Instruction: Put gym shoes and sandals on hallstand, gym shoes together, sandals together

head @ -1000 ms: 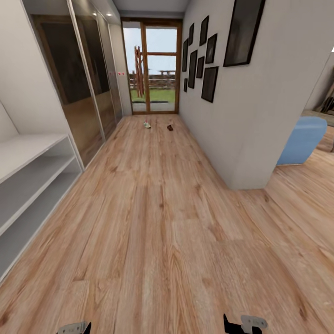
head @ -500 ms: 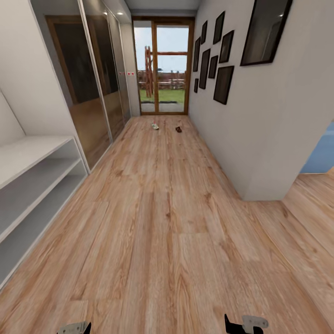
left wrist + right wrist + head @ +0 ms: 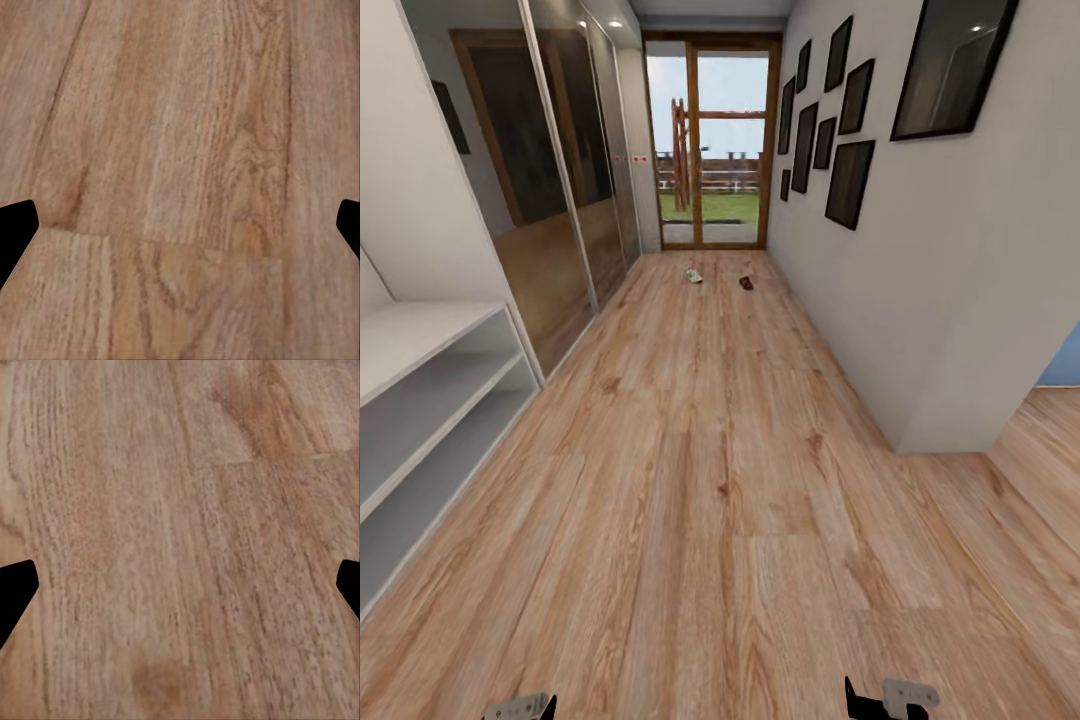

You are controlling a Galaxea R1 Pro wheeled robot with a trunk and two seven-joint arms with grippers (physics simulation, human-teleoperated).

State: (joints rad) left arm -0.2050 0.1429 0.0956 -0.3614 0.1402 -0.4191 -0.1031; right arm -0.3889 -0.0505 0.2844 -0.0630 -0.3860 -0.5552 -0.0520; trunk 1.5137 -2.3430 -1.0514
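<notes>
Shoes [image 3: 693,275] tiny, distant, indistinct

Far down the light brown wood-plank corridor floor [image 3: 710,470] lie two small things well apart: one white shoe with a green touch [image 3: 693,275] and one dark brown sandal [image 3: 746,283], too small to tell more. One pale grey-white low rack [image 3: 430,400] stands at the left with two open shelf slots, beside three glossy mirrored wardrobe door panels [image 3: 550,190]. Nine black-framed pictures [image 3: 850,180] hang on the off-white right wall, and one wood-framed glass door with two panes [image 3: 710,140] closes the end.
</notes>
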